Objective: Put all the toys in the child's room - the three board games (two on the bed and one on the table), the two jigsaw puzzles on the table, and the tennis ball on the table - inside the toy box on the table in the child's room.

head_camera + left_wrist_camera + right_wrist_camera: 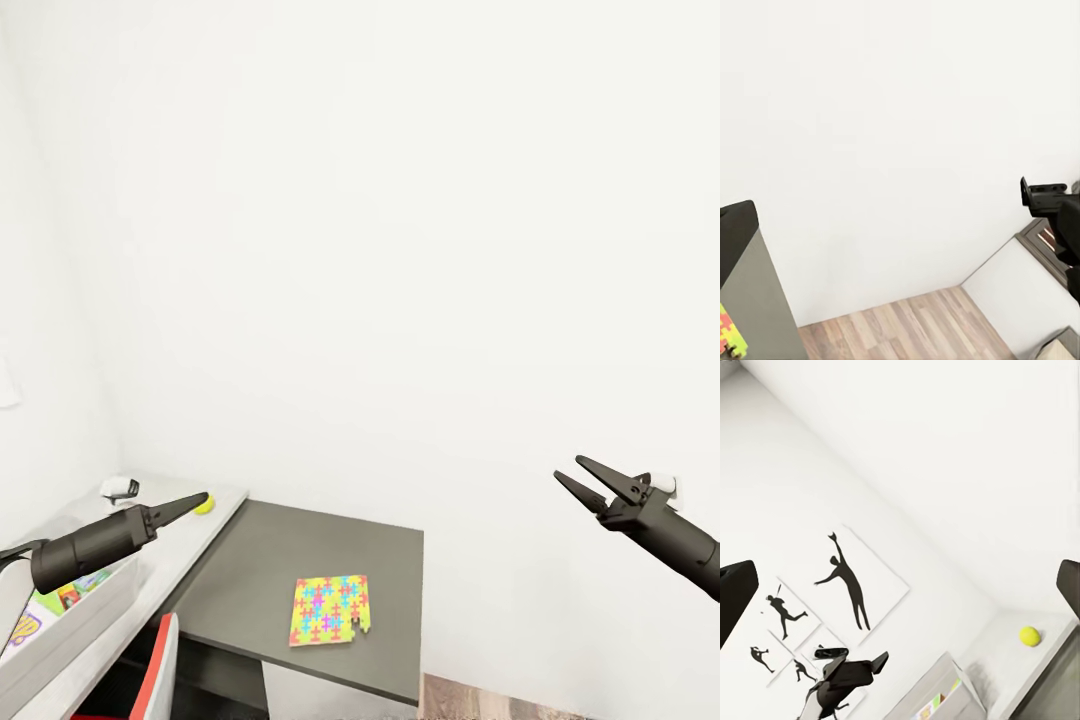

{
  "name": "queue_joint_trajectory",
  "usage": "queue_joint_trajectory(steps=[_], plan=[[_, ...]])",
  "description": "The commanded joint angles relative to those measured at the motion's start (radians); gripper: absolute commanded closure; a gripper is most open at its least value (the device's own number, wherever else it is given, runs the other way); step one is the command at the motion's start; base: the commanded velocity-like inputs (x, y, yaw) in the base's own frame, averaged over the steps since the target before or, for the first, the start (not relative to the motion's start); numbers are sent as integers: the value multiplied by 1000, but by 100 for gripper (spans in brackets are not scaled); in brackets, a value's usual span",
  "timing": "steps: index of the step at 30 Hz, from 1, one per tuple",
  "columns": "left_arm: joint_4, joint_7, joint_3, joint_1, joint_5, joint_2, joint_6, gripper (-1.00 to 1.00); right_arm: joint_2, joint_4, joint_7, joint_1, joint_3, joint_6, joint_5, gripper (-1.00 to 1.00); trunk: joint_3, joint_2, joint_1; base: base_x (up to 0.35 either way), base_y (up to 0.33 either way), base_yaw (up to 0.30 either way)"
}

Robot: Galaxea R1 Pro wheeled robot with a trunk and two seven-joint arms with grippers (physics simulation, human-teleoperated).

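Note:
The tennis ball (204, 507) lies on the white table (185, 565) near the wall; the right wrist view has it too (1030, 636). My left gripper (203, 496) hangs in mid-air short of the ball and points right. One of its fingers (735, 232) sits at the edge of the left wrist view with the middle bare, so it is open and empty. A jigsaw puzzle (330, 610) lies flat on a lower grey surface (290, 555). The toy box (85, 612) stands at the near left with colourful game boxes (68, 597) inside. My right gripper (568, 469) is open in mid-air far to the right.
A small white and black object (120, 489) sits on my left arm. A red-edged thing (160, 660) stands below the table's front. White walls close in behind and left, with athlete pictures (847, 585). Wood floor (907, 326) lies right of the grey surface.

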Motion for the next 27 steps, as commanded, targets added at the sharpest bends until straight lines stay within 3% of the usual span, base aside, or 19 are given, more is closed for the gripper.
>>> queue_joint_trajectory(steps=[1,21,27], plan=[[0,-2,1,0,1,0,5,-100,0,0,4,-1,0,4,2,-100,-2,-1,0,0,10,-122],[0,-2,3,1,2,0,5,-100,0,0,4,-1,-1,4,2,-100,-10,-1,0,0,8,-240],[0,-2,2,1,3,0,5,-100,0,0,5,-1,-1,4,2,-100,-10,-1,0,0,0,-102]])
